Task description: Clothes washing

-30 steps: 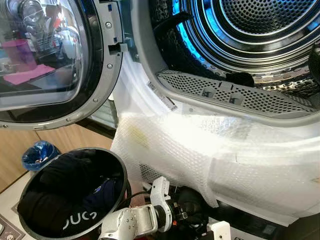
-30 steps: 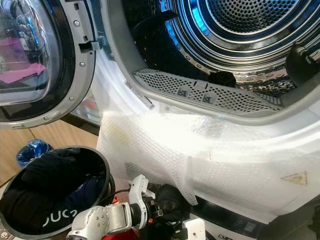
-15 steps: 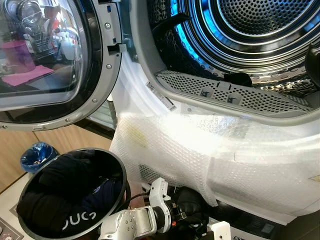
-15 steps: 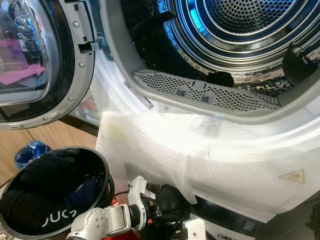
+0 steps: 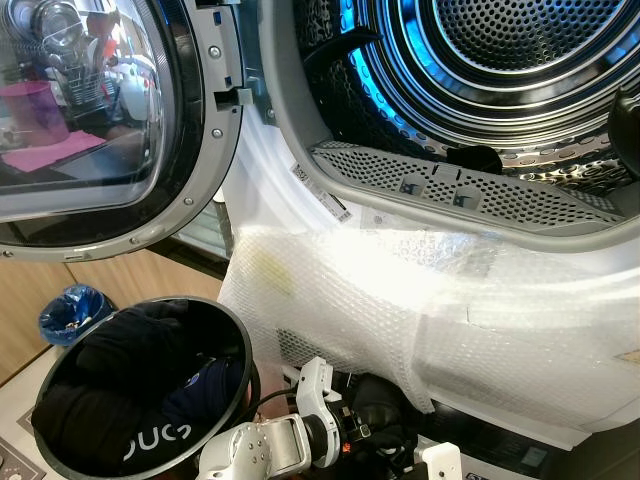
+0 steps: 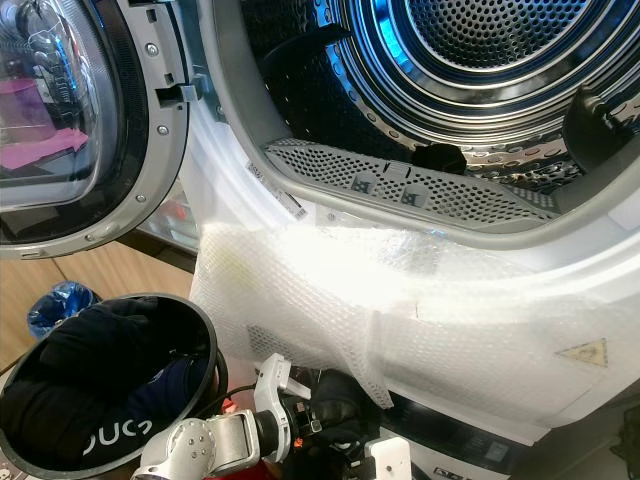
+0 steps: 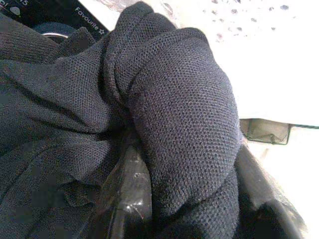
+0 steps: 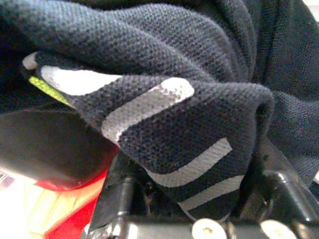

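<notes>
We are facing an open washing machine (image 5: 330, 180), its round glass door (image 5: 90, 120) swung out to our left and the shiny, perforated drum (image 5: 520, 60) lit blue inside. A sheet of bubble wrap (image 5: 400, 310) is hanging over the machine's white front, just below the opening. Down at our lower left a black laundry basket (image 5: 238, 340) is standing on the floor, packed with dark clothes (image 5: 130, 370), and a small bin lined with a blue bag (image 5: 70, 310) is standing against the wooden cabinet front just beside it.

Our left arm (image 5: 265, 445) is reaching forward low between the basket and the machine, its wrist turned toward a bundle of dark cloth (image 5: 375, 410) bunched under the edge of the bubble wrap. In the left wrist view the left gripper (image 7: 194, 209) is clenching a fold of dark knit garment (image 7: 184, 114) — the cloth is bulging up between the two black fingers (image 7: 124, 194) and hiding their tips. In the right wrist view the right gripper (image 8: 199, 194) is also grasping a navy garment with pale printed stripes (image 8: 164, 99), pulled tight against its fingers — something red (image 8: 79, 219) is showing beneath it.
</notes>
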Motion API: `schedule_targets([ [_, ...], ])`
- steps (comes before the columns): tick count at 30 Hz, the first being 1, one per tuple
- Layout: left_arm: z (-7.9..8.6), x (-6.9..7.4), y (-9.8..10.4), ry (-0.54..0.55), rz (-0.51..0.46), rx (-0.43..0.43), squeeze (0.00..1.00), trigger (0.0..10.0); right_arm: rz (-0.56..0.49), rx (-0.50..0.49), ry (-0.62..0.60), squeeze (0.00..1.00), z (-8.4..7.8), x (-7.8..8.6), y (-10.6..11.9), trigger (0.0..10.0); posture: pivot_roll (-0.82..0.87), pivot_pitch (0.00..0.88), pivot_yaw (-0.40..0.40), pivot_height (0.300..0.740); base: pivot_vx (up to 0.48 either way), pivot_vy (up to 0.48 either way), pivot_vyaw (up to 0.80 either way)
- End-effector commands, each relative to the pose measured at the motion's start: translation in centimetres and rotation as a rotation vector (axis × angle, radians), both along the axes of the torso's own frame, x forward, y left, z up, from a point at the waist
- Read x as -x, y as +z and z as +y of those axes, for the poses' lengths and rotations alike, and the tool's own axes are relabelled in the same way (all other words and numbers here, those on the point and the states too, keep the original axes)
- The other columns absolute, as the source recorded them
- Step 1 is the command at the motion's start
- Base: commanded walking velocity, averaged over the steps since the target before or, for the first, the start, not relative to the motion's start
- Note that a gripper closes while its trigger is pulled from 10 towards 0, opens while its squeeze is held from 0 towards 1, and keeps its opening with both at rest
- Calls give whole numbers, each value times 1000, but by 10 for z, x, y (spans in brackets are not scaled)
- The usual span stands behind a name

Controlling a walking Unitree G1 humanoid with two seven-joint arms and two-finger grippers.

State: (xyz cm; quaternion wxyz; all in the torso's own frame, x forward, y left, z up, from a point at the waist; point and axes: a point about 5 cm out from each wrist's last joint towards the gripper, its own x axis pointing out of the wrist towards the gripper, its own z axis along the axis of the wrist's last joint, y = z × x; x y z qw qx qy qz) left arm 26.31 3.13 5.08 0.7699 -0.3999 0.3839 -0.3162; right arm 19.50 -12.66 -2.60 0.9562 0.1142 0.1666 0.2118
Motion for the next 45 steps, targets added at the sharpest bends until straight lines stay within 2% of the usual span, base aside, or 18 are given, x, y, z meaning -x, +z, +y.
schedule_targets([
  [1,-103,24,118,-365,-225,46,0,4824,-109,-35,-15,0,3,-16,18,0,-40,0,0,740,0,0,0],
  [9,-103,24,118,-365,-225,46,0,4824,-109,-35,-15,0,3,-16,18,0,-40,0,0,740,0,0,0],
  [10,-85,18,112,-365,-209,-24,1000,10000,-60,-7,29,0,1,-4,5,0,28,35,160,740,0,0,0],
  [45,-85,18,112,-365,-209,-24,1000,10000,-60,-7,29,0,1,-4,5,0,28,35,160,740,0,0,0],
])
